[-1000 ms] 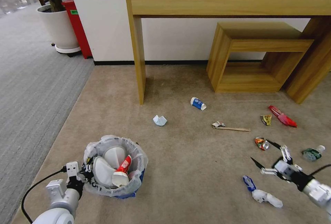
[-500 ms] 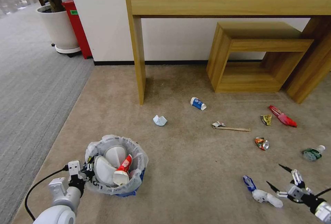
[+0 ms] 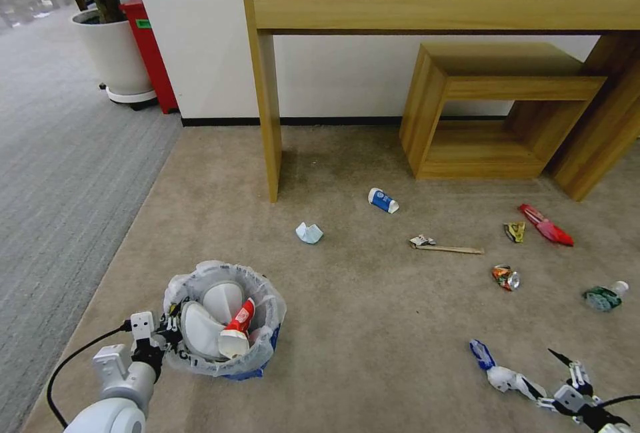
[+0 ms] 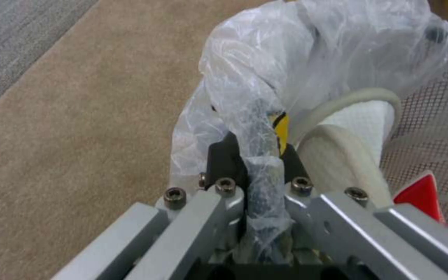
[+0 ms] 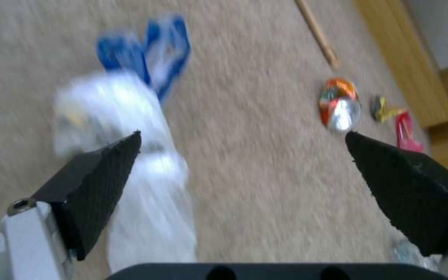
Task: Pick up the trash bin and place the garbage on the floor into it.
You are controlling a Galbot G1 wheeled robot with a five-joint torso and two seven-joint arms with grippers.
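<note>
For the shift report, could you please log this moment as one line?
left gripper: shut on trash bin rim | right gripper: open, beside white-blue wrapper | floor: litter remains

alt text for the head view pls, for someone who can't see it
The left gripper clamps the bag-lined rim of the trash bin, which holds slippers and a carton. The open right gripper is beside a white-and-blue wrapper on the floor.

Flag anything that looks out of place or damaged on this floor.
Litter is scattered over the beige carpet: a crushed can, a tipped blue-white cup, a bottle on its side and a wooden stick. The trash bin is crammed with slippers.
</note>
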